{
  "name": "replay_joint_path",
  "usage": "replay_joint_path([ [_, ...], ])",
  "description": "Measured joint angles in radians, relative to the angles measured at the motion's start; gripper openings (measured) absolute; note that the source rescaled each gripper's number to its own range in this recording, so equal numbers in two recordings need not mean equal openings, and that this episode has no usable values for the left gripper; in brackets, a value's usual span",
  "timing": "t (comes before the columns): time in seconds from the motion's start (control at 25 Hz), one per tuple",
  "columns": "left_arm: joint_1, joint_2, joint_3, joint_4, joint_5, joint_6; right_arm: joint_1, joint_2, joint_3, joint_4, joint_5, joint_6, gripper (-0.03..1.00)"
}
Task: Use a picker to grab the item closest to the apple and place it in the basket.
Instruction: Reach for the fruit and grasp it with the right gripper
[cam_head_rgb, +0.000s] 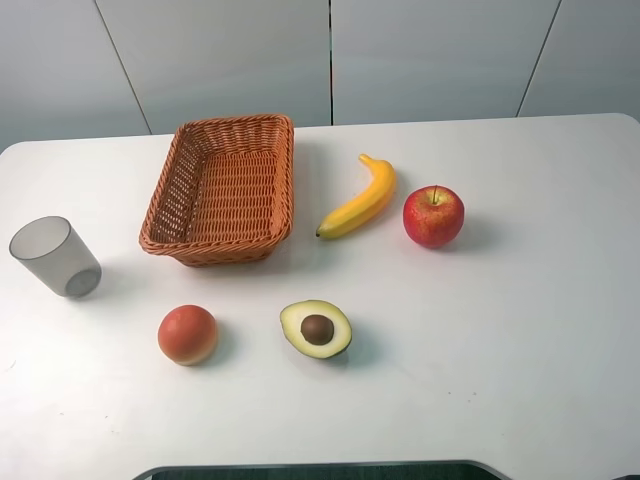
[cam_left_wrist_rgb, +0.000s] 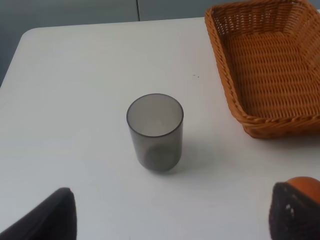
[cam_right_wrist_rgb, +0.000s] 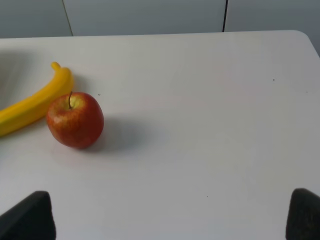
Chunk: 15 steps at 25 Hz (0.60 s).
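A red apple (cam_head_rgb: 433, 216) sits right of the table's middle, and a yellow banana (cam_head_rgb: 358, 200) lies just to its left, almost touching it. The right wrist view shows the same apple (cam_right_wrist_rgb: 75, 120) and banana (cam_right_wrist_rgb: 35, 102) side by side. My right gripper (cam_right_wrist_rgb: 165, 215) stands open, well short of the apple, with nothing between its fingers. The woven basket (cam_head_rgb: 283, 175) is left of the banana and holds nothing. My left gripper (cam_left_wrist_rgb: 172, 210) is shut, facing the cup. Neither gripper shows in the high view.
A grey translucent cup (cam_head_rgb: 55, 257) stands at the left, directly ahead of my left gripper as the cup (cam_left_wrist_rgb: 155, 132). An orange round fruit (cam_head_rgb: 187, 334) and a halved avocado (cam_head_rgb: 316, 329) lie toward the front of the white table (cam_head_rgb: 520, 340).
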Motion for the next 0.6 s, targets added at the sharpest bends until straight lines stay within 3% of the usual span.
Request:
replay_joint_path([
  [0.6, 0.000, 0.000, 0.000, 0.000, 0.000, 0.000, 0.000, 0.000, 0.000, 0.000, 0.000, 0.000, 1.00],
])
